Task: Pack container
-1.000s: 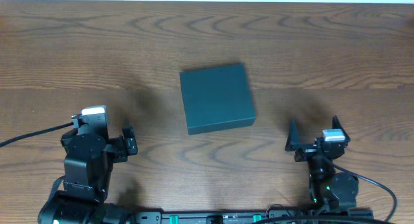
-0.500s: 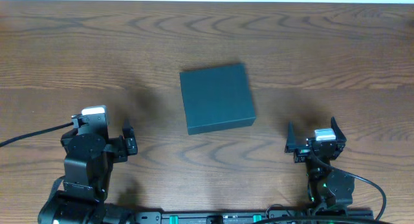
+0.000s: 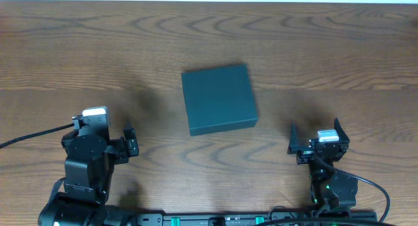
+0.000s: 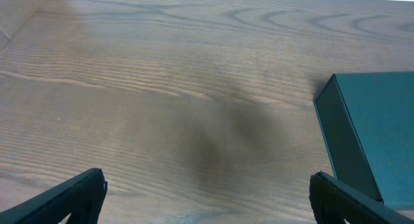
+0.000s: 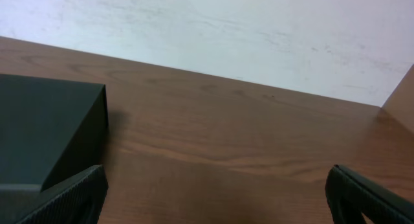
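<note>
Overhead, container (image 3: 219, 98) between left gripper (image 4: 208, 199) and right gripper (image 3: 317, 136), both wide open, empty.

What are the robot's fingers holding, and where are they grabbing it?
Nothing. The left fingers and right fingers stand open and empty, apart from the closed container on the table.

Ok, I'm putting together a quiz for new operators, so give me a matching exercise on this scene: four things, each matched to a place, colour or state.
Things:
1. container
2. left gripper
3. right gripper
4. table

Descriptions:
A. open, box at the left of its wrist view
B. brown wood grain
C. dark teal, closed, mid-table
D. open, box at the right of its wrist view

Pairs: 1-C, 2-D, 3-A, 4-B
</note>
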